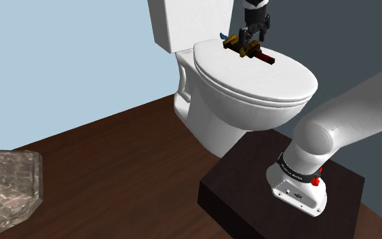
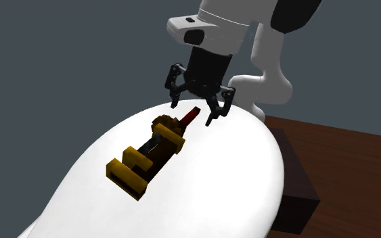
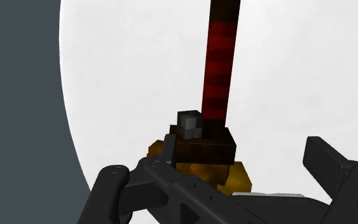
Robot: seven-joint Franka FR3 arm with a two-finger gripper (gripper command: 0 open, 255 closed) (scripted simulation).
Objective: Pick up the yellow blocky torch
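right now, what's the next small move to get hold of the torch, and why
Probably lower the gripper straight down a little. In the wrist view its open fingers stand either side of the torch, which lies flat on the white toilet lid. In the second exterior view they seem to hang just above it, not touching, so closing now might only pinch its top.
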